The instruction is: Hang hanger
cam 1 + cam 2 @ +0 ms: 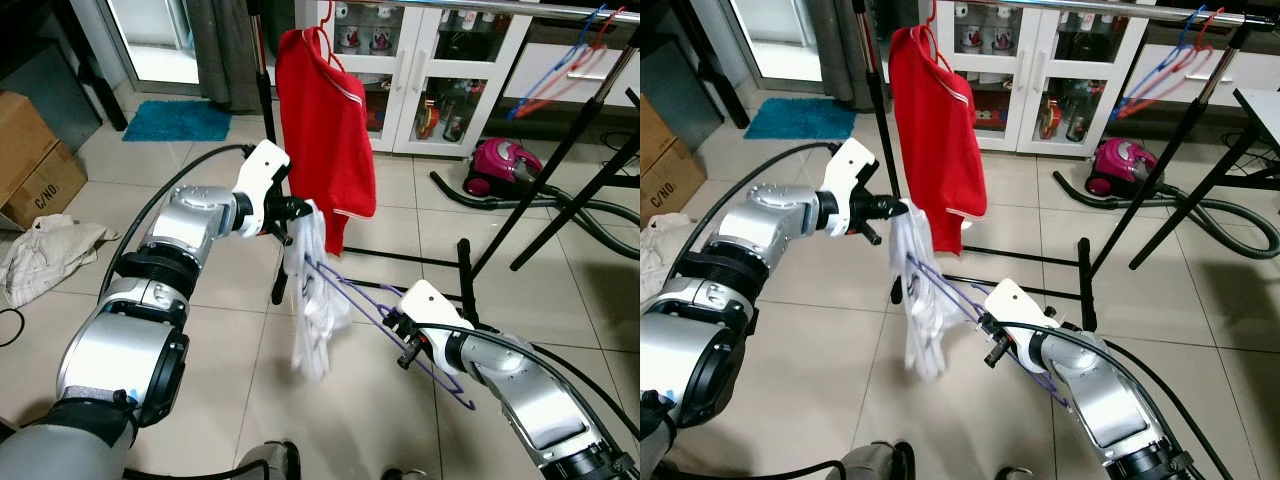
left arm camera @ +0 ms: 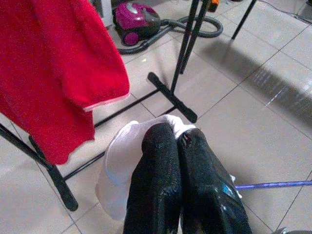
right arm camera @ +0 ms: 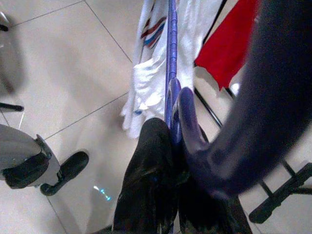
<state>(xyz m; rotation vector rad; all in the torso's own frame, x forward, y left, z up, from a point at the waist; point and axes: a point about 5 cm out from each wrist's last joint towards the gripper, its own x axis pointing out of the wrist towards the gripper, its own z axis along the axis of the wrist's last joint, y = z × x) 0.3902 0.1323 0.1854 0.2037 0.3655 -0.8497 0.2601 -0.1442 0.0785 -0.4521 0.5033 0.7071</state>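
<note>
A purple hanger (image 1: 372, 322) runs from my right gripper (image 1: 396, 328) up into a white garment (image 1: 312, 300) that hangs limp over the tiled floor. My right gripper is shut on the hanger near its hook (image 3: 187, 131). My left gripper (image 1: 303, 212) is shut on the top of the white garment (image 2: 122, 156), just left of a red shirt (image 1: 325, 120). That red shirt hangs on a red hanger from the rack rail (image 1: 520, 8) at the top.
The black drying rack's legs (image 1: 560, 170) and floor bar (image 1: 400, 262) stand just behind my grippers. A pink vacuum cleaner (image 1: 505, 165) with hose lies at the right. Blue and red hangers (image 1: 565, 65) hang on the rail. A cardboard box (image 1: 35, 165) and crumpled cloth (image 1: 45, 250) lie left.
</note>
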